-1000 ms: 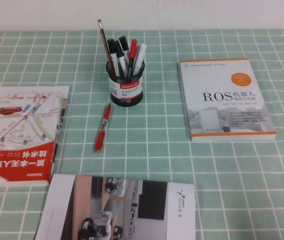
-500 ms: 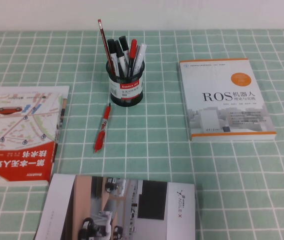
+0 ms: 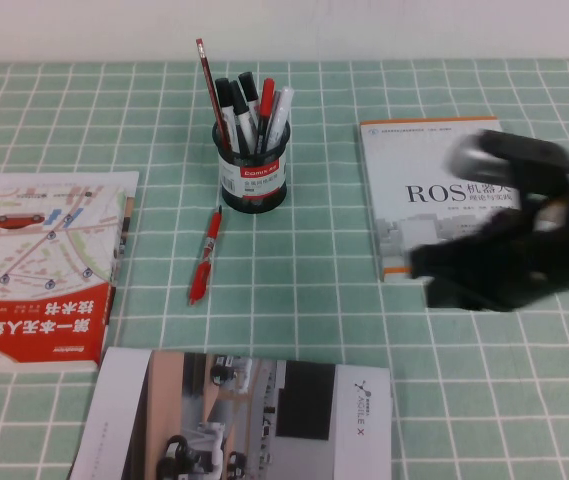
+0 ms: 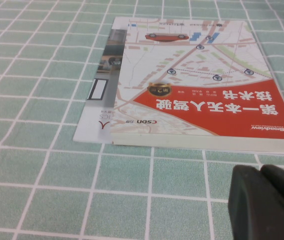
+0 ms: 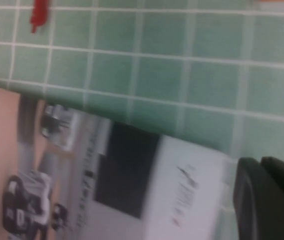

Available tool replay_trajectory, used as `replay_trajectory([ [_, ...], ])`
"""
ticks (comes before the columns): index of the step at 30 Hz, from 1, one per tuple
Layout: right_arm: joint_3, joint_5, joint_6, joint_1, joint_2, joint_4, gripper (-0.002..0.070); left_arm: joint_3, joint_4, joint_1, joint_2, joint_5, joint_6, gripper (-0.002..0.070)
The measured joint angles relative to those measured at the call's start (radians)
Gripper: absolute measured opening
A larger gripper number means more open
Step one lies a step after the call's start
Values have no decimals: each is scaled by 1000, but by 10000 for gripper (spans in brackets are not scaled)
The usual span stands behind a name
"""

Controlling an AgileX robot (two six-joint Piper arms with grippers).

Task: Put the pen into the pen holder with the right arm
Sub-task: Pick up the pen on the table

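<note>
A red pen point(image 3: 204, 257) lies flat on the green checked cloth, just in front of and left of the black mesh pen holder point(image 3: 252, 175), which holds several pens and a pencil. My right gripper point(image 3: 432, 277) hangs blurred over the front edge of the ROS book, well right of the pen, with its fingers together and empty. In the right wrist view the gripper point(image 5: 259, 165) is to the right of the brochure's corner and the pen's end point(image 5: 39, 14) shows far off. My left gripper point(image 4: 259, 172) is shut and empty beside the red map book point(image 4: 201, 85).
The white ROS book point(image 3: 449, 195) lies at the right under my right arm. The red map book point(image 3: 44, 265) lies at the left. An AgileX brochure point(image 3: 244, 415) lies at the front centre. Open cloth lies between the pen and the ROS book.
My right arm has swept in from the right edge and now hangs over the ROS book. The pen, holder and books have not moved.
</note>
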Motion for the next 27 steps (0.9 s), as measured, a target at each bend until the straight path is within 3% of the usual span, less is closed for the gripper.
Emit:
replay_trajectory([
  [9, -423, 43, 209, 234, 383, -176, -20, 0, 0, 0, 0, 0, 0, -4],
  [19, -945, 254, 349, 319, 762, -310, -8, 0, 0, 0, 0, 0, 0, -4],
  [22, -1079, 308, 358, 328, 845, -316, 46, 0, 0, 0, 0, 0, 0, -4],
  [27, -1266, 385, 398, 335, 960, -316, 237, 0, 0, 0, 0, 0, 0, -4],
])
